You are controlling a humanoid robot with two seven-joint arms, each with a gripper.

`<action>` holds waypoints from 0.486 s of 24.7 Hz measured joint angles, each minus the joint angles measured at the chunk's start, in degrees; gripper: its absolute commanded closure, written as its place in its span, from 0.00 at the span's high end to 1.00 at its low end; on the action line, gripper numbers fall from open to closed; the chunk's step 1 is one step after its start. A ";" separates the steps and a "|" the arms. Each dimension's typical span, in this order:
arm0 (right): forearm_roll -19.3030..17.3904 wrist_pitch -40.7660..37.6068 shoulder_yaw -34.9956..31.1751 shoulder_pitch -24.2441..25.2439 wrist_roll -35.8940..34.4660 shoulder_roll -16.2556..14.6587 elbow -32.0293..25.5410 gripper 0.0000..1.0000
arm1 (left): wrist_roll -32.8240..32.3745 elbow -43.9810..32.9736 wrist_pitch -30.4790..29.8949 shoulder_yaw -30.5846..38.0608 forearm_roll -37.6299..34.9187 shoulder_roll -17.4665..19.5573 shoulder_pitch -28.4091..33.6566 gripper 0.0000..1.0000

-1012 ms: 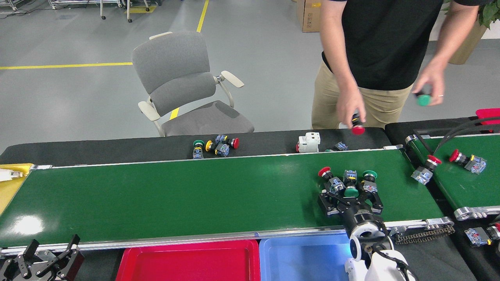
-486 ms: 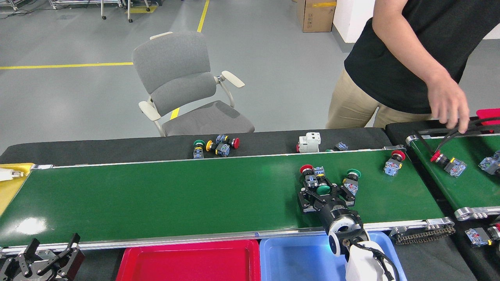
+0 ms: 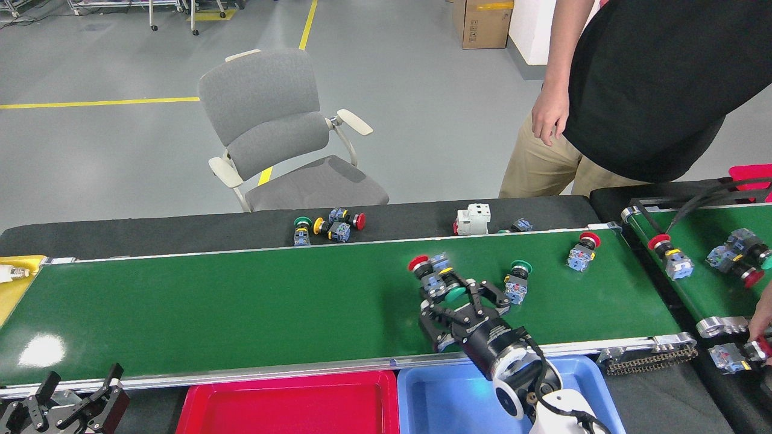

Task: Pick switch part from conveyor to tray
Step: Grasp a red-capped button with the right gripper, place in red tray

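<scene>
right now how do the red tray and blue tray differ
The red tray is red and sits left; the blue tray is blue and sits right. The red tray is unobstructed, while the right arm crosses the blue tray, its hand out over the conveyor. Both lie side by side below the conveyor, with no parts visible inside.

The robot's black right hand (image 3: 459, 295) reaches over the long shiny green belt (image 3: 241, 307), its fingers closing around a green-capped switch part (image 3: 453, 293). A red-capped switch part (image 3: 422, 268) lies just beside it. Another green-capped part (image 3: 517, 280) sits near. A flat blue plastic tray (image 3: 446, 398) and a flat red plastic tray (image 3: 289, 404) wait below the belt. The left hand (image 3: 66, 404) rests low, fingers apart.
</scene>
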 measured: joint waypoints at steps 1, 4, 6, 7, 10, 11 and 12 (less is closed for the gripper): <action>0.02 -4.11 1.81 0.27 -0.02 0.00 -0.07 0.53 | 0.00 0.00 0.00 0.00 0.00 0.00 0.01 1.00; 0.08 -9.56 6.79 2.97 -0.03 0.01 -0.16 1.00 | 0.00 0.01 0.00 0.06 0.00 0.00 0.02 1.00; 0.10 -11.00 8.58 4.13 -0.03 0.01 -0.13 1.00 | 0.00 0.01 -0.01 0.10 0.00 0.00 0.02 1.00; 0.09 -11.13 8.65 4.11 -0.05 0.04 -0.17 1.00 | -0.01 0.01 -0.01 0.11 0.00 0.00 0.02 1.00; -0.29 -11.14 7.21 4.35 -0.17 0.56 -1.44 1.00 | -0.01 -0.17 -0.01 0.34 0.00 0.00 0.55 1.00; -0.87 -11.24 5.01 4.95 -0.24 0.98 -2.81 1.00 | -0.07 -0.40 -0.01 0.42 0.00 -0.01 0.99 1.00; -1.33 -11.37 2.62 6.21 -0.29 1.19 -4.38 0.98 | -0.13 -0.68 -0.01 0.61 0.00 -0.01 1.42 1.00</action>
